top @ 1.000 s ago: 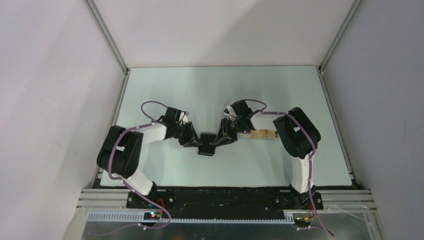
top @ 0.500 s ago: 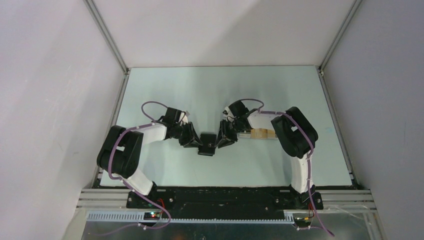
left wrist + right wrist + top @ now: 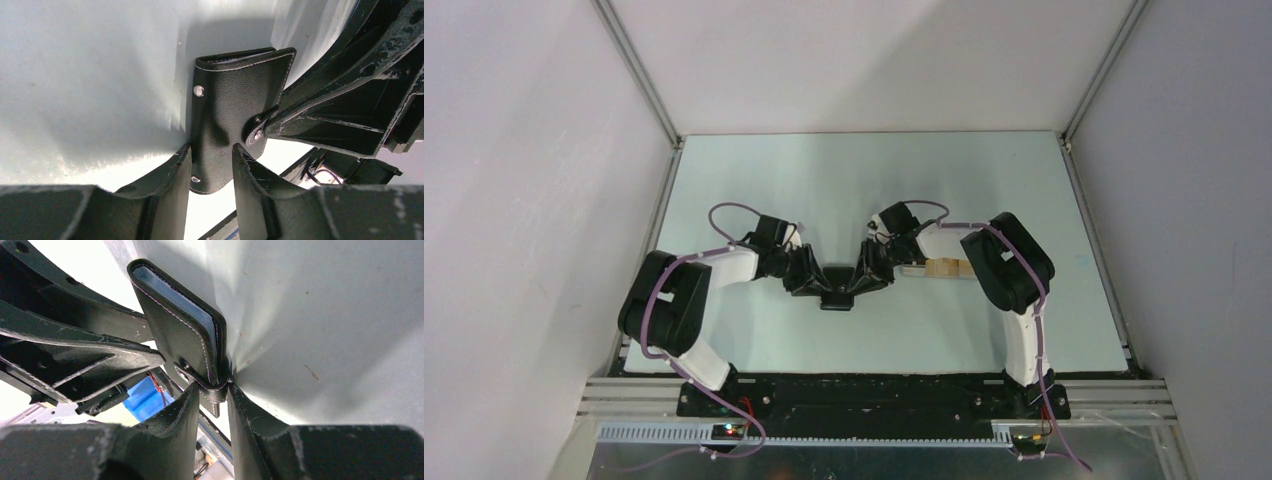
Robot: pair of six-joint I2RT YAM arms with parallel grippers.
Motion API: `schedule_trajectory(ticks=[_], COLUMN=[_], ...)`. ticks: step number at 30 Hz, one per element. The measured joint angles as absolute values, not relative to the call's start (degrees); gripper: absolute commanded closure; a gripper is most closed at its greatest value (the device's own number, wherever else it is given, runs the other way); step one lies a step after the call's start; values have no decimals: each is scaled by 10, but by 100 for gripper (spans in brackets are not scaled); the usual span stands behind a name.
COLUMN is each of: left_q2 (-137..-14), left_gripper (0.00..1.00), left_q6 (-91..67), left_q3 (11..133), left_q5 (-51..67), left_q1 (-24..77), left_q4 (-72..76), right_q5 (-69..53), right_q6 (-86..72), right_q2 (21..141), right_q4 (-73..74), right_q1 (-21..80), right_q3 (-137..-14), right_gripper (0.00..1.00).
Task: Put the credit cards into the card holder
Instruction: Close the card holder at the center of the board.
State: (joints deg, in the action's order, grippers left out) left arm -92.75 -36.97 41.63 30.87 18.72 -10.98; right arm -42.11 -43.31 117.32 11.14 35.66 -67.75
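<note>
The black card holder (image 3: 836, 299) hangs just above the table between my two grippers. My right gripper (image 3: 212, 385) is shut on its lower corner by the snap tab, and blue lining shows along the holder's (image 3: 175, 325) folded edge. My left gripper (image 3: 212, 147) straddles the near end of the holder (image 3: 235, 95): one finger lies against its edge and the other overlaps its studded face. Whether it grips is unclear. In the top view the left gripper (image 3: 821, 289) and right gripper (image 3: 854, 285) nearly touch. Orange-yellow credit cards (image 3: 949, 267) lie behind the right forearm.
The cards rest in a pale flat tray (image 3: 912, 268) right of centre, partly hidden by the right arm (image 3: 1009, 265). Grey walls enclose the table on three sides. The arm bases stand along the near edge (image 3: 864, 390).
The right gripper has drawn in closer to the left one, so less of the card holder shows from above. The left jaws stand slightly wider.
</note>
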Motion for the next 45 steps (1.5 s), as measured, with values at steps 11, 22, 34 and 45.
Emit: schedule_trajectory(ticks=[11,22,34,45], left_q2=[-926,-926,-926,-926], left_gripper=[55,56,53,25], left_q6=[-370,-368,-359,-361], left_q3=[416,417,428,453], left_q5=[313,304,295,294], left_q1=[187,191,195,198], left_q4=[-109,-112,-132,-163], right_q5=[-406,-388,-369,-347], right_q6=[-471,-504,-521,-493], right_q2=[1173,1174,1182,1196], right_q4=[64,39,-2,34], right_q1=[357,359,363,379], right_q3=[-668,-665,-665,-704], right_gripper=[68,68,70,72])
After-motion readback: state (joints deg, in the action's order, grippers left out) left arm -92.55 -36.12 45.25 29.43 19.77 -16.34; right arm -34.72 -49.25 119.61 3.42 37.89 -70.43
